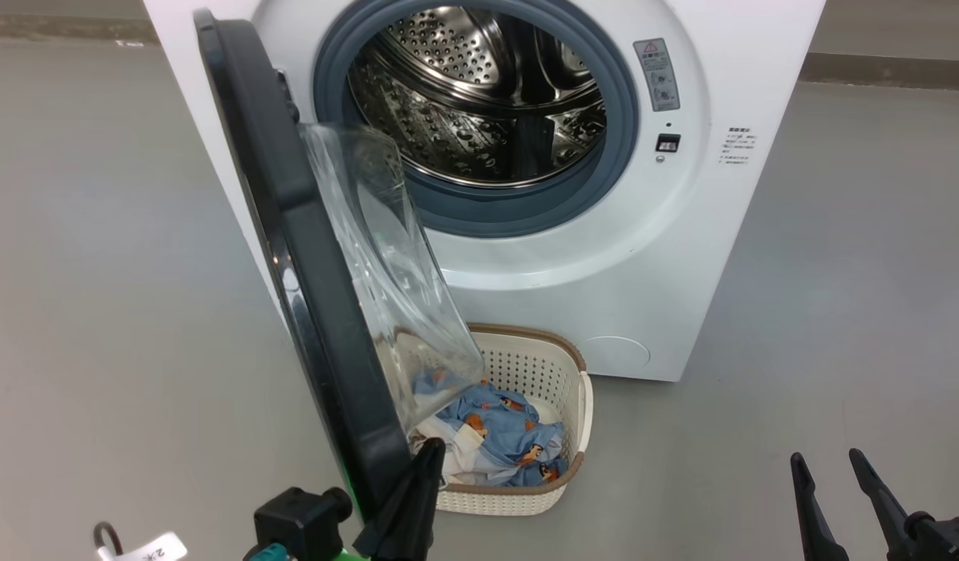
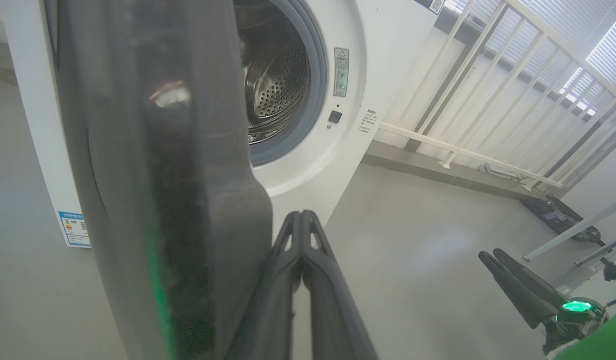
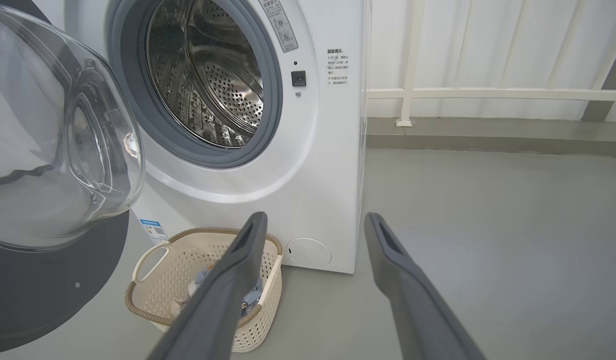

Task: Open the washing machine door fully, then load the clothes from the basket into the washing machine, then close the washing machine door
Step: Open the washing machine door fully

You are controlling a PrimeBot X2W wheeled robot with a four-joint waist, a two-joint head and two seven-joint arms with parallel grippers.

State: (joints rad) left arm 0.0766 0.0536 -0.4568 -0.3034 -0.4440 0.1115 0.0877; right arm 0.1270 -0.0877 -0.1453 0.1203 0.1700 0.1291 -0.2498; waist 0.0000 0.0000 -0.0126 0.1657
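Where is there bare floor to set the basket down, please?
The floor lies bare right of the basket and washer, out to the right gripper, and left of the door. Crowded: the door's glass bowl overhangs the basket's left end and clothes, the shut left gripper beside the door's edge.

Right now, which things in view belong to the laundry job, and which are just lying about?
Job: big white front-loading washing machine; its round glossy black door, open; small cream perforated plastic basket; light blue printed clothes in it; shut left gripper beside the door; open right gripper.
Just there: white barred railing; grey floor.
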